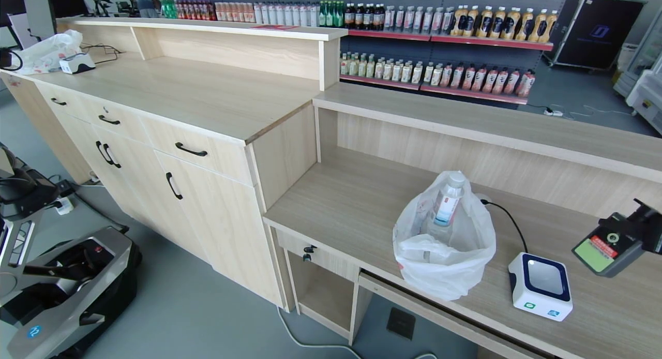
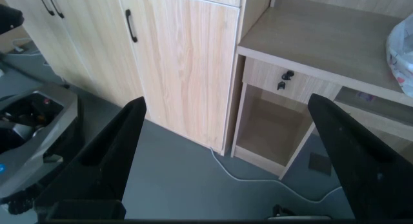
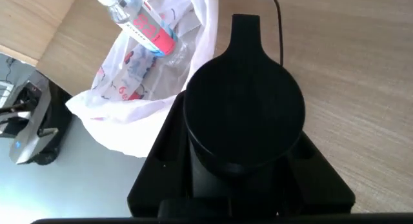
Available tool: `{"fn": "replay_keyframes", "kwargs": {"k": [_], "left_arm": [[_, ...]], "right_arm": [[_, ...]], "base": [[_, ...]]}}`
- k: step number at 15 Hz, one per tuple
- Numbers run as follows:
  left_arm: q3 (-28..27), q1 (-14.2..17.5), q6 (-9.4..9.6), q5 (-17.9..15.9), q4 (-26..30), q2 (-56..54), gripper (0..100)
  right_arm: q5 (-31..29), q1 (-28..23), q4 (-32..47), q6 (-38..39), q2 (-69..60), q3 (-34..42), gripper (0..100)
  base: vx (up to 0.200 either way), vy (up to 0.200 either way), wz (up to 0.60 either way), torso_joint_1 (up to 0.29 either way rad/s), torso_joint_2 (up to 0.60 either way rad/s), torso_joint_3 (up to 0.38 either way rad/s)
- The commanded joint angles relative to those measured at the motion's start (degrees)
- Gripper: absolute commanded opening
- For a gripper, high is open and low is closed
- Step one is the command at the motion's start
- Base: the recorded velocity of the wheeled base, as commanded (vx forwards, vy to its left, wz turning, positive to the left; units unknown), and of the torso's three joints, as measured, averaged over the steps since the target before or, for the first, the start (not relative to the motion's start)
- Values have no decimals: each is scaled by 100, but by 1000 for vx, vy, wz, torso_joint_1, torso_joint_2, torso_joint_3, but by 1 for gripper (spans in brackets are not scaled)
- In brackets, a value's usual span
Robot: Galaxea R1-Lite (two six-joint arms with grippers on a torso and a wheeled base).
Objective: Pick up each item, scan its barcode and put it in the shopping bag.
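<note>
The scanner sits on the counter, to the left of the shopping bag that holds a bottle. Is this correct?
Not quite. The scanner sits on the counter, but to the right of the shopping bag that holds a bottle, not to the left. The head view shows it.

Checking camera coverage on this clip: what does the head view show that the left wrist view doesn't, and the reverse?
Head view, not left wrist: the bottle standing in the shopping bag, the scanner beside it on the counter, the drink shelves behind. Left wrist view, not head: the left tool, fingers wide apart above the floor. Both: the bag, the drawer with its key, the open cubby below and the cabinet doors.
</note>
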Motion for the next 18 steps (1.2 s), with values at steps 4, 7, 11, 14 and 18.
{"fn": "replay_keyframes", "kwargs": {"k": [4,7,11,14,18], "left_arm": [[1,0,0,0,-1,0,100],[1,0,0,0,-1,0,100],[1,0,0,0,-1,9,100],[1,0,0,-8,-1,9,100],[1,0,0,0,-1,0,100]], "right_arm": [[-2225,-35,278,-2010,-2884,911,0],[-2419,273,14,-2528,-2893,903,0],[-2480,1169,-434,-2616,-2533,982,0],[-2471,1855,-443,-2616,-1610,1026,0],[-2208,2189,-1006,-2608,-546,1008,0]], "base": [[0,0,0,0,0,0],[0,0,400,3,3,2],[0,0,150,-1,2,-1],[0,0,0,0,0,0],[0,0,0,0,0,0]]}}
